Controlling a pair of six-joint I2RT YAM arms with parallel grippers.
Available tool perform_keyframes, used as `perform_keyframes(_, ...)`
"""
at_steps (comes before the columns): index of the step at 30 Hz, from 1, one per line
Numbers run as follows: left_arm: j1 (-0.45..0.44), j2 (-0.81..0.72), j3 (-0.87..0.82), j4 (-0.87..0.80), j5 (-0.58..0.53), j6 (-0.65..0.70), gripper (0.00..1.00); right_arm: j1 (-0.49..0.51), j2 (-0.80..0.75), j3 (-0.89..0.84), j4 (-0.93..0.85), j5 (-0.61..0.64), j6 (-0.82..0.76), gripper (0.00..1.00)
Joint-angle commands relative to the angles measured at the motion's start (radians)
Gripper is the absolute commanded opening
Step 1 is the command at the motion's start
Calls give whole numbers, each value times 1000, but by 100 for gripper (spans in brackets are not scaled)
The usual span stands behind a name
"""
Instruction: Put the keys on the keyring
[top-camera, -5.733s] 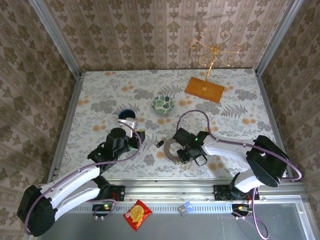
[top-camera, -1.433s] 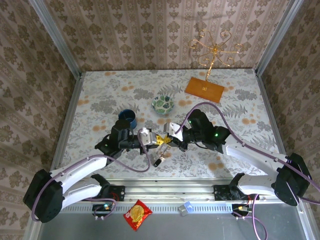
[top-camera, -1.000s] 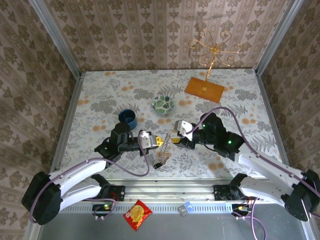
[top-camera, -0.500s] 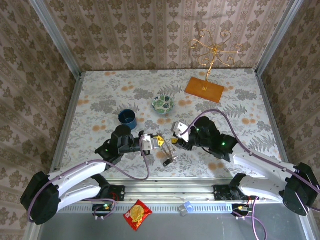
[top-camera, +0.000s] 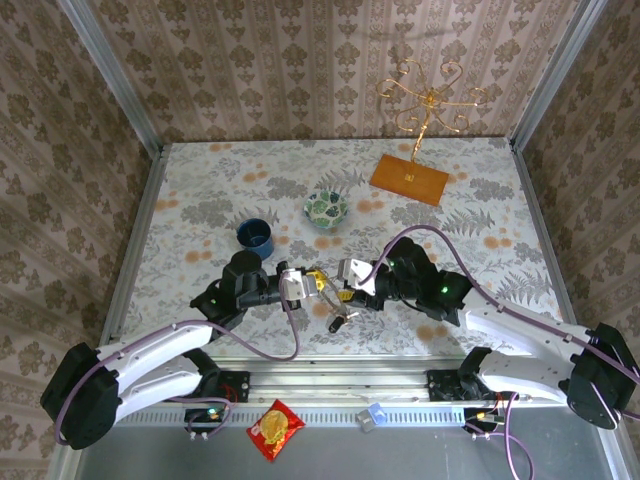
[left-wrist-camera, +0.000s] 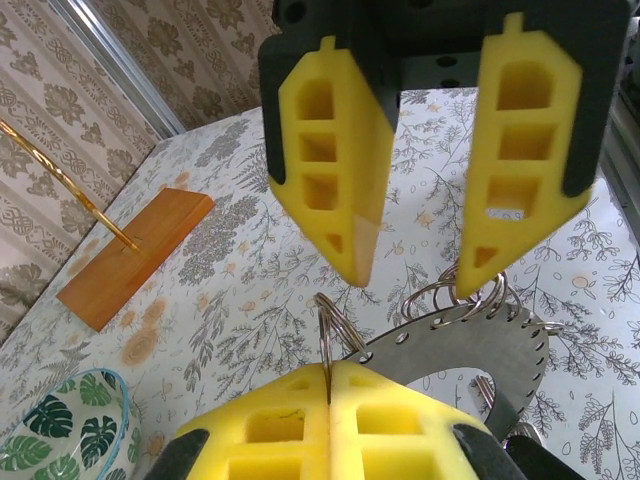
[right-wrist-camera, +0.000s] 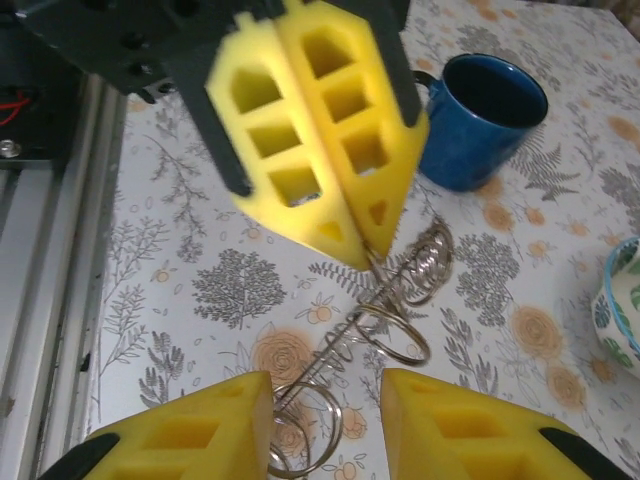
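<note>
The flat grey keyring (left-wrist-camera: 470, 352) hangs above the table between my two grippers, with several small wire rings threaded through its edge holes. My left gripper (left-wrist-camera: 330, 368) is shut on one of those small rings (left-wrist-camera: 330, 325); from above it (top-camera: 312, 283) sits just left of the ring. My right gripper (right-wrist-camera: 325, 385) faces it with its jaws open and straddles more of the small rings (right-wrist-camera: 390, 325). A dark key (top-camera: 335, 322) dangles below the keyring.
A blue mug (top-camera: 254, 235) and a green-patterned bowl (top-camera: 326, 208) stand behind the grippers. A gold wire stand on an orange wooden base (top-camera: 410, 180) is at the back right. A snack packet (top-camera: 275, 430) lies on the near rail.
My right gripper has come up and left, closer to the left gripper, and now straddles the small rings. The left gripper has shut on a small ring and has moved right.
</note>
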Motion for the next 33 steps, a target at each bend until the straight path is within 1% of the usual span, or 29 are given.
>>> perform_keyframes(1,-9,-2,-5,58,-4,-5,0,8,-23,16,-58,-45,-48,34)
perform_keyframes(5,-11,-3,-9,60,-1,-8,0,2,-70,0,-31,7,-46,34)
perform_keyframes(8,-11,-3,-16,67,6,-8,0,-20,-81,-5,-17,35,-45,34)
perform_keyframes(10,-13,-3,-19,71,11,-8,0,-22,-59,9,-35,48,-64,37)
perform_keyframes(14,-15,-7,-23,73,28,-5,0,-22,5,59,-79,9,-93,40)
perform_keyframes(21,-23,-17,-27,64,37,11,0,-23,71,113,-117,-31,-121,40)
perform_keyframes(26,-23,-16,-26,62,27,17,0,-21,95,140,-174,-57,-129,38)
perform_keyframes(33,-26,-13,-27,65,4,22,0,-17,91,152,-228,-88,-119,35)
